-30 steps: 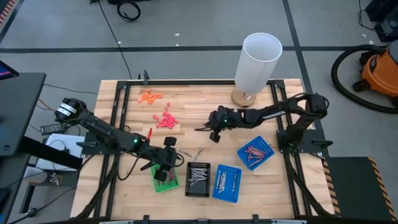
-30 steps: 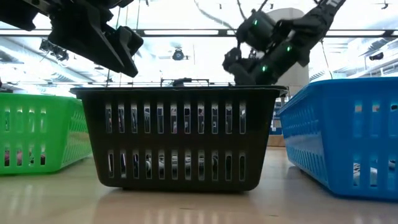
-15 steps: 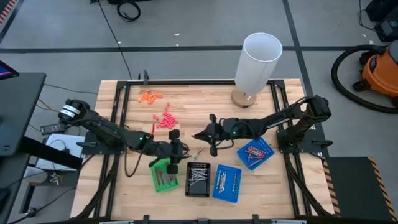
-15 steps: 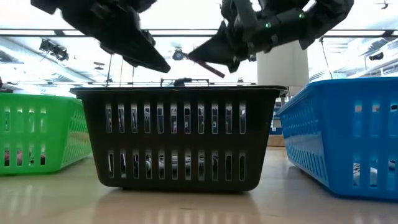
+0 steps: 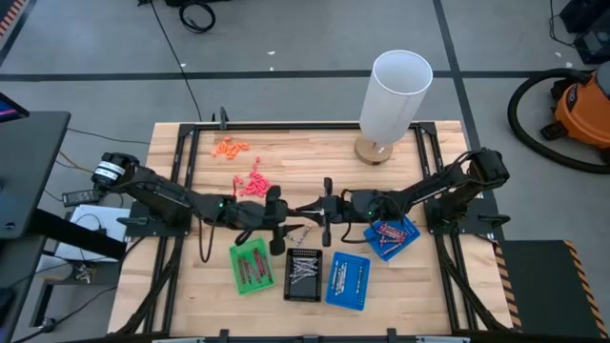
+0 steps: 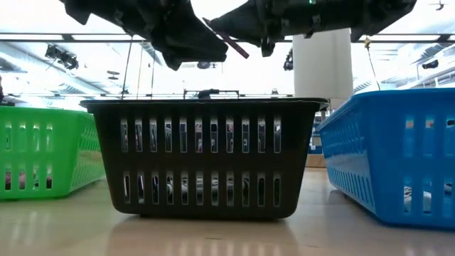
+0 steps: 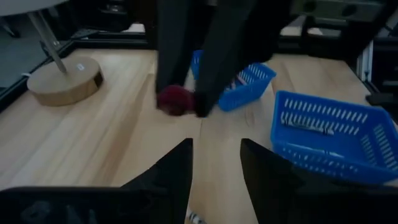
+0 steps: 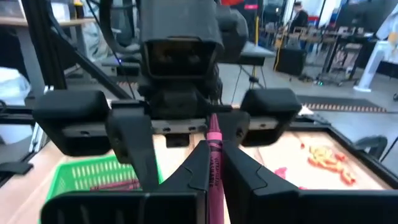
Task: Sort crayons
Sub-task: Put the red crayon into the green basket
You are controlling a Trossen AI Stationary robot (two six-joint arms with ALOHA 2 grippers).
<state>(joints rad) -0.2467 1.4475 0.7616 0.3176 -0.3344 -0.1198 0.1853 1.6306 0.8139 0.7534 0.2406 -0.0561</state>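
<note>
My right gripper is shut on a maroon crayon above the table's middle. My left gripper faces it, open. Its fingers stand short of the crayon's free end without touching it. In the low view the crayon slants between the two grippers, above the black tray. Several loose crayons lie on the table below. The green tray holds dark red crayons and the black tray holds grey ones. My right gripper pinches the crayon's rear part between its two fingers. The crayon lies along the fingers and sticks out past their tips toward my left gripper. The fingers come roughly level from the table's right. The crayon is lifted clear of the table.
Two blue trays stand at the near right; the farther one holds red crayons. Orange bits and coral-pink bits lie at the far left. A tall white cylinder on a round wooden base stands at the far edge.
My left gripper has gone from above the green tray toward the far edge and the right, up to my right gripper. My right gripper has come a little toward the left and near edge, carrying the crayon, so the two grippers now face each other.
</note>
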